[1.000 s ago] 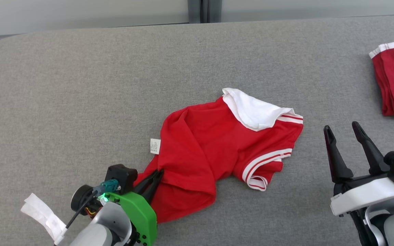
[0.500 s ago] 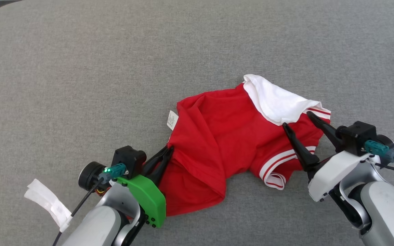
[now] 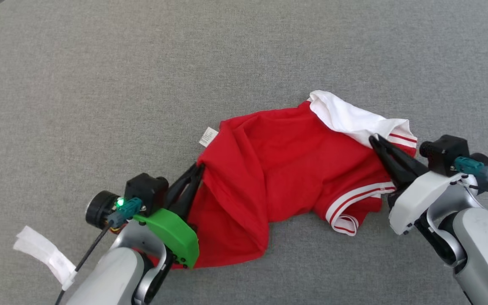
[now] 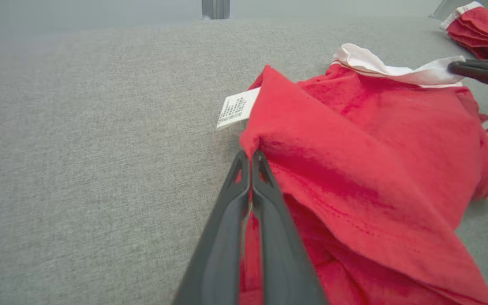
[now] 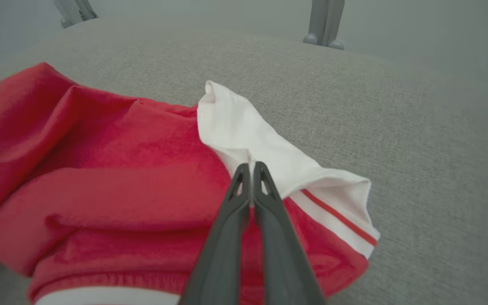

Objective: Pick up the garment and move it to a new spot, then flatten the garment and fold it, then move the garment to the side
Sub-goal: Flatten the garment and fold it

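The garment (image 3: 278, 169) is a red shirt with a white collar and white-striped sleeve cuffs, lying crumpled on the grey table (image 3: 142, 63). My left gripper (image 3: 199, 167) is shut on the red hem at the shirt's left edge; the left wrist view shows its closed fingertips (image 4: 250, 159) pinching the red cloth (image 4: 354, 148). My right gripper (image 3: 375, 142) is shut on the garment at its right, where the white collar (image 3: 350, 118) meets the red. Seen from the right wrist, its tips (image 5: 250, 169) clamp the edge of the white collar (image 5: 248, 131).
A white care label (image 3: 208, 136) sticks out at the shirt's upper left. A second folded red garment (image 4: 479, 31) lies far off near the table's edge in the left wrist view. Bare grey cloth surface surrounds the shirt on all sides.
The right arm came in from the right and its open fingers closed on the collar edge. The left gripper stayed shut on the hem. The camera tilted down, shifting the whole picture.
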Controlling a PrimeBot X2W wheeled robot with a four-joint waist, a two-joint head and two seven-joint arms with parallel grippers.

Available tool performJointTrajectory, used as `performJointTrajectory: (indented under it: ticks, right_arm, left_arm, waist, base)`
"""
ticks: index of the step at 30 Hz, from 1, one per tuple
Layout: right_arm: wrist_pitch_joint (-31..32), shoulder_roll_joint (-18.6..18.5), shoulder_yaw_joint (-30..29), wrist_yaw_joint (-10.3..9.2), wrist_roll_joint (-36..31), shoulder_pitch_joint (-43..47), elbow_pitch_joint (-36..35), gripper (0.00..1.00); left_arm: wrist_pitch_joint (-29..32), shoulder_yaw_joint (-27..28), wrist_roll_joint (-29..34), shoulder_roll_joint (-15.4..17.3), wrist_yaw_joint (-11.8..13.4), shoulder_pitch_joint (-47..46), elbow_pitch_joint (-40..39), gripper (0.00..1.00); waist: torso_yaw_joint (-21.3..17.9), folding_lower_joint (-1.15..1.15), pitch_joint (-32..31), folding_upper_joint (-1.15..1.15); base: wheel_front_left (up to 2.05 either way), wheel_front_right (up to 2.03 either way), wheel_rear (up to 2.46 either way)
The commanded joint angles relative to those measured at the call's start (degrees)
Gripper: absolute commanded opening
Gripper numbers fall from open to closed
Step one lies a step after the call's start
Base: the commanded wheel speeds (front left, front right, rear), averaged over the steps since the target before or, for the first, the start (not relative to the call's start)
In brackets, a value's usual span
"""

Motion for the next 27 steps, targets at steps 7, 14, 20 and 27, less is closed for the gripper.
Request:
performJointTrajectory:
  ticks: [7, 14, 20, 27]
  right_arm:
    - [-7.38, 0.45, -8.0, -0.09, -1.75, 0.58, -3.94, 0.0]
    - [-11.48, 1.17, -16.25, -0.09, -4.82, 1.39, -13.18, 0.0]
    - [-11.29, 0.02, -22.29, -0.09, -7.32, -0.82, -23.61, 0.0]
    - [-7.77, -4.21, -28.86, -0.09, -7.68, -7.72, -34.49, 0.0]
  left_arm:
    - [-6.92, 5.69, 2.98, 2.17, 6.1, -1.6, -4.71, 0.0]
    - [-10.49, 11.48, 5.53, 5.36, 11.68, -2.04, -13.01, 0.0]
    - [-10.94, 15.3, 7.07, 8.18, 13.95, -4.51, -20.9, 0.0]
    - [-8.52, 19.04, 9.66, 12.35, 14.88, -10.06, -31.05, 0.0]
  waist:
    - [-0.95, 0.0, -2.72, 0.0]
    - [-2.72, 0.0, -7.01, 0.0]
    - [-4.17, 0.0, -10.31, 0.0]
    - [-5.73, 0.0, -13.17, 0.0]
  base:
    - [0.0, 0.0, 0.0]
    - [0.0, 0.0, 0.0]
    - [0.0, 0.0, 0.0]
    - [0.0, 0.0, 0.0]
